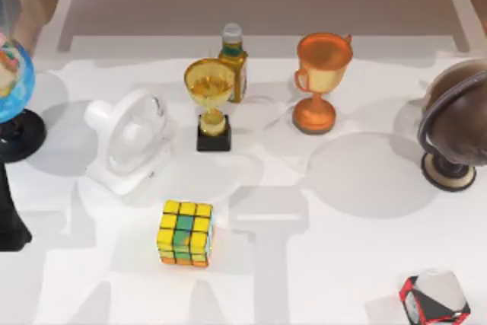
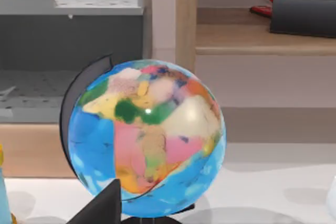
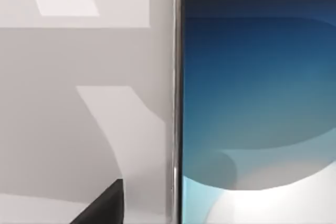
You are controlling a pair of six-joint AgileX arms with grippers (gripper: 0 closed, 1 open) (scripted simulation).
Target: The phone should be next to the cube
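1. Filling much of the right wrist view, the phone (image 3: 257,103) shows a blue glossy screen and a thin silver edge, seen very close, with white table (image 3: 79,51) beside that edge.
2. Where the phone lies relative to the cube cannot be told from these views.
3. The cube (image 1: 185,232) sits on the white table (image 1: 342,264), mostly yellow on top with green and orange squares, resting flat and touching nothing.
4. A dark finger (image 3: 102,205) of the right gripper appears at the border of the right wrist view, beside the phone's edge; whether that gripper is open or closed cannot be told.
5. A white fan (image 1: 129,138) lies behind the cube and toward the table's left side, near it but apart.
6. A yellow trophy (image 1: 211,104) on a black base stands directly behind the cube, with a bottle (image 1: 233,62) just behind the trophy.
7. An orange trophy (image 1: 319,81) stands behind the cube and toward the right.
8. A brown globe (image 1: 456,127) stands far right of the cube.
9. A grey faceted object (image 1: 434,298) with red-black edges sits well right of the cube, at the front.
10. A coloured globe (image 2: 147,137) stands far left of the cube; a dark finger (image 2: 102,205) of the left gripper appears before it, state cannot be told.
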